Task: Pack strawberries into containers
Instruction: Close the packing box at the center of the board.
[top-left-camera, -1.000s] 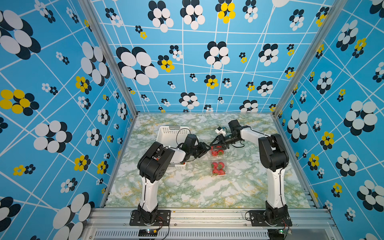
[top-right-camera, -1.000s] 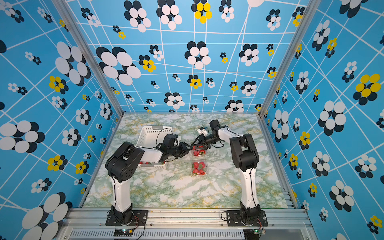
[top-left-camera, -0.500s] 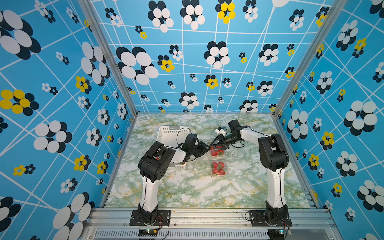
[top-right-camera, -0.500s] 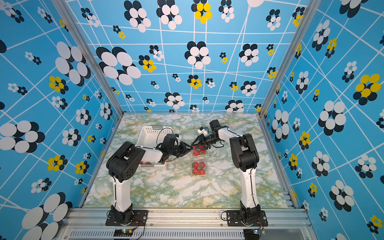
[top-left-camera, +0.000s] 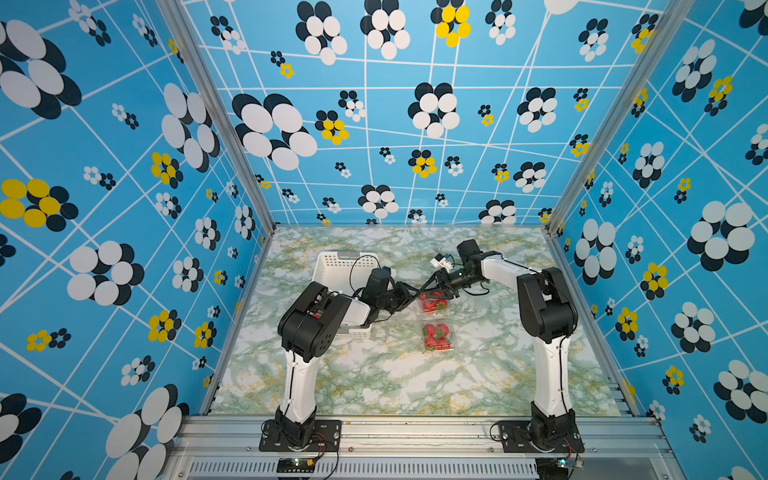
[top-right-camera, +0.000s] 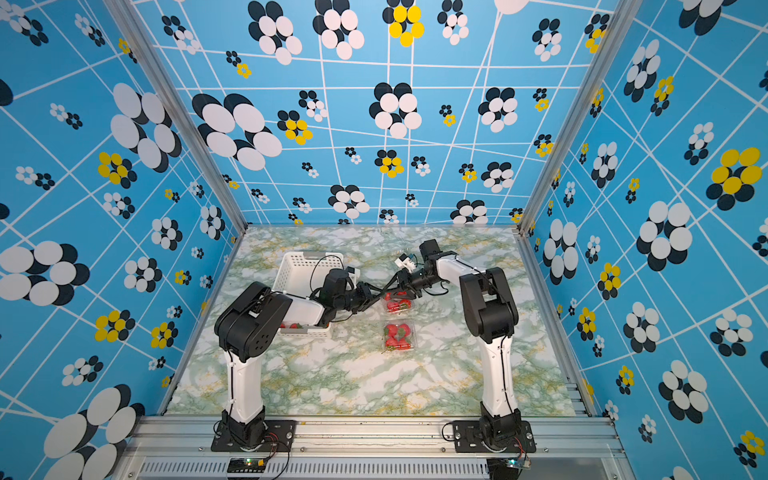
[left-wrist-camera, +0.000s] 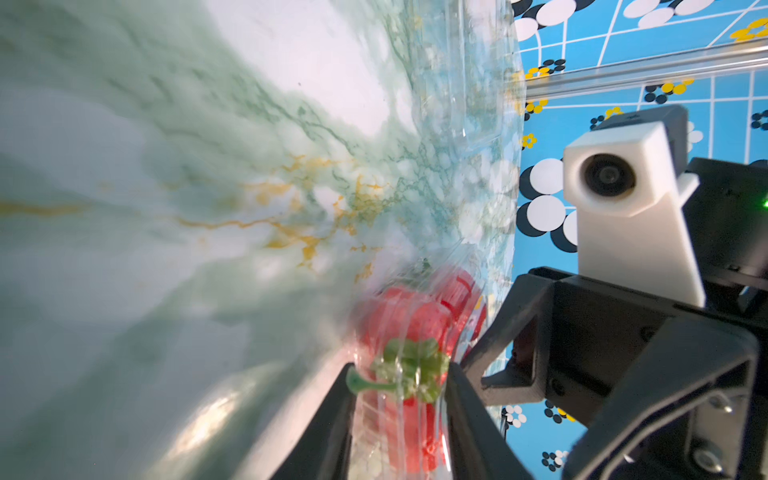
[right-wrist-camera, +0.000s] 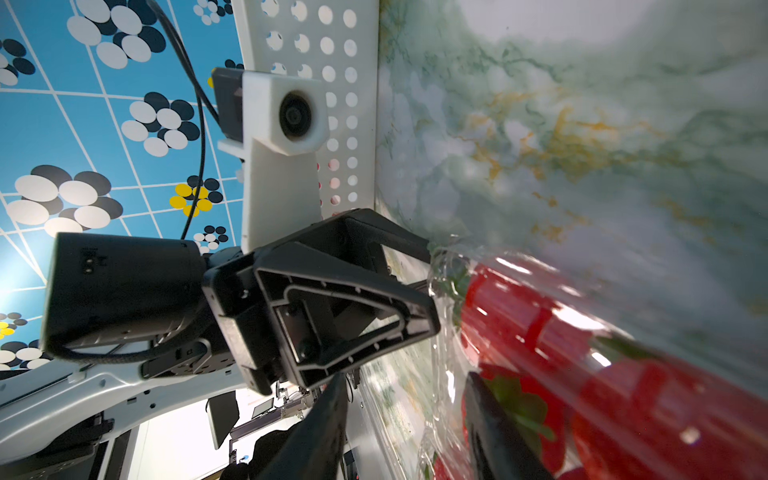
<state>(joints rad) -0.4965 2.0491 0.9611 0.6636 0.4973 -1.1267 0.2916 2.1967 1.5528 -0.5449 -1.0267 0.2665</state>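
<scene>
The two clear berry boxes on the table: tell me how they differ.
The far box sits between the left gripper and the right gripper; the near box stands alone, untouched. In both top views the far box is partly covered by them, while the near box shows whole. Both are clear plastic and hold red strawberries.

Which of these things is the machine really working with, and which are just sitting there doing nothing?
Part of the job:
strawberries, the red fruit being packed
far clear container, berries inside
near clear container, berries inside too
white basket, with a few berries showing in it

Just there:
marbled tabletop
flowered blue walls
metal rail in front
</scene>
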